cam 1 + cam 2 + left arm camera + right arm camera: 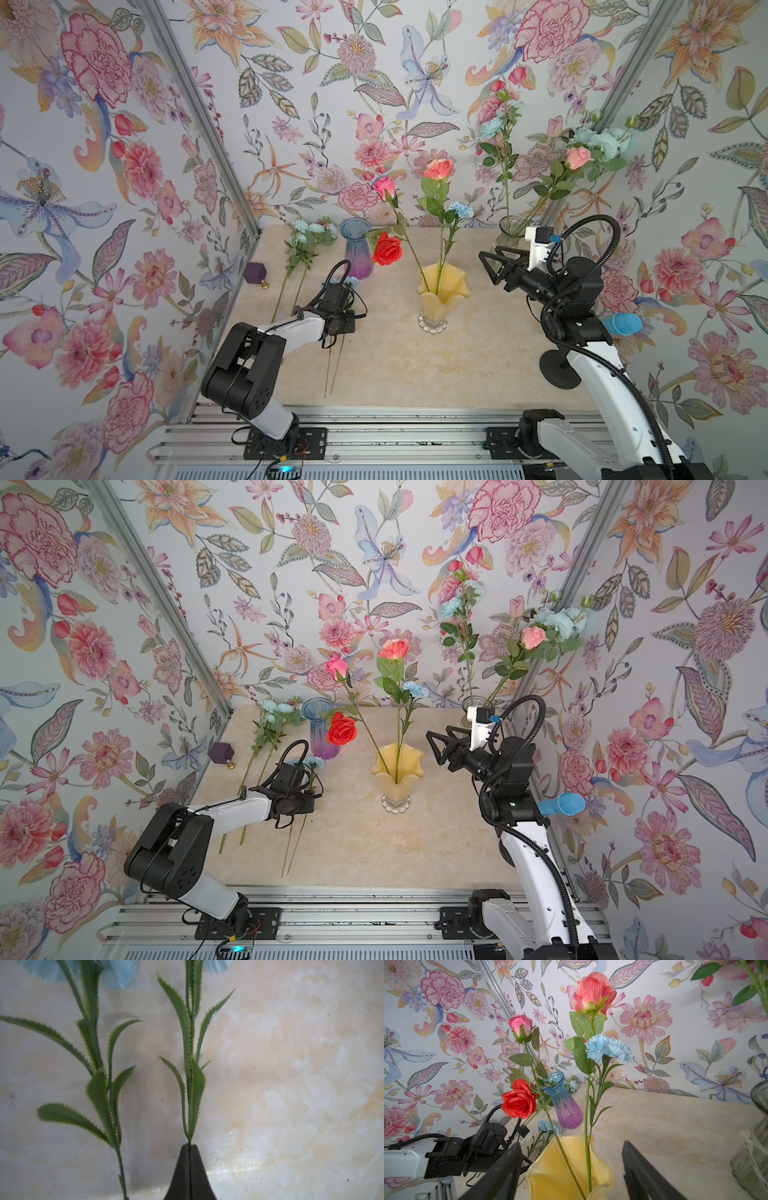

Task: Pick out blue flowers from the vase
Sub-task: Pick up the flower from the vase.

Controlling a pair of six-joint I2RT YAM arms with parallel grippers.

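The yellow vase is glossy, with a wavy, folded rim and a clear knobbly glass foot. It stands mid-counter on a cream, marbled, stone-look surface. From it rise a coral rose, a pink rose and one standing blue flower. That flower's pale, ruffled petals have pinked edges like cut cloth. Its thin green stem carries narrow saw-toothed leaves down into the vase mouth.

On the left arm's side of the yellow vase, the left gripper is closed. Its smooth black tapering fingers pinch the stem of the gripped blue flower, which runs straight out from the tips. Whether it rests on the counter or hangs just above it I cannot tell. Just beside it lies a loose blue flower with the same serrated plastic leaves, apart from the fingers. Farther from the vase on that side, leafy blue sprays lie flat.

Between those sprays and the yellow vase stands a ribbed glass vase shading from blue to purple, with a red rose in front of it.

On the right arm's side of the yellow vase, the right gripper stands wide open. Its black triangular fingers are empty and apart from the vase. Beyond it, a smoky clear vase holds tall blue blooms.
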